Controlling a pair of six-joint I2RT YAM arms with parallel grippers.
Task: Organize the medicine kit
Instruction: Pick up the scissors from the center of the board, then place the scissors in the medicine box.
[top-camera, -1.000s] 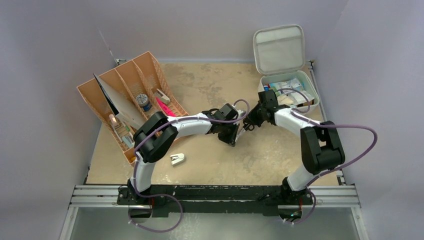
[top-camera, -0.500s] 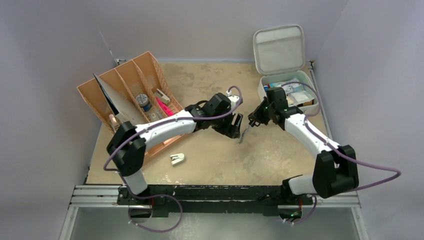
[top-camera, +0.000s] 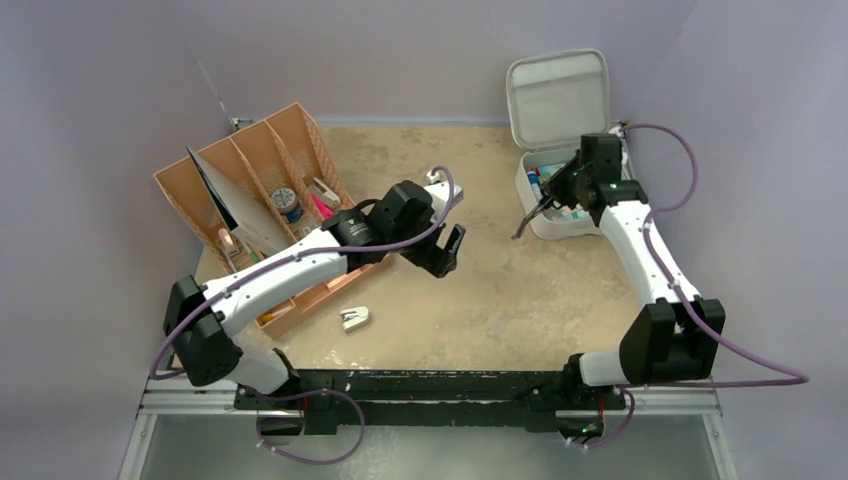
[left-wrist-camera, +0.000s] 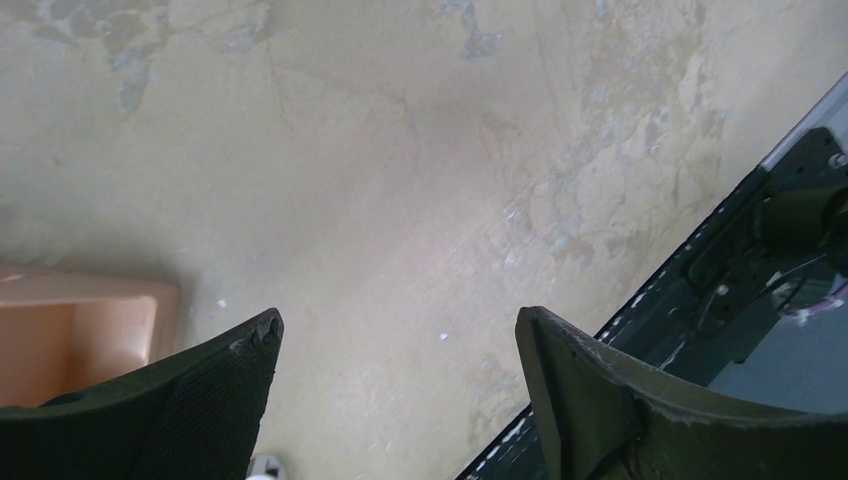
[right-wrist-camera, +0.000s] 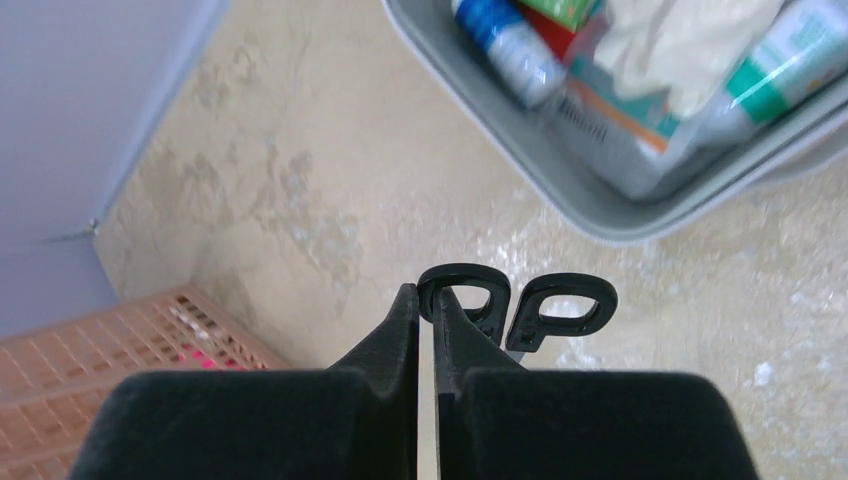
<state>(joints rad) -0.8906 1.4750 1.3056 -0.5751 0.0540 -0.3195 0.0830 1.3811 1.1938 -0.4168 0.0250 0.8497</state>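
The left arm (top-camera: 290, 265) folds sharply at its elbow by the near left corner, and its white forearm runs up and to the right toward the middle. Its wrist bends downward, and the left pincer (top-camera: 449, 252) points down and to the right, jaws spread wide with nothing between them. The right arm (top-camera: 640, 250) rises from its base, bends at the elbow on the far right and stretches away to the open white box at the back right. The right pincer (right-wrist-camera: 418, 296) points left and downward, its fingers pressed together on one handle loop of black scissors (right-wrist-camera: 560, 308).
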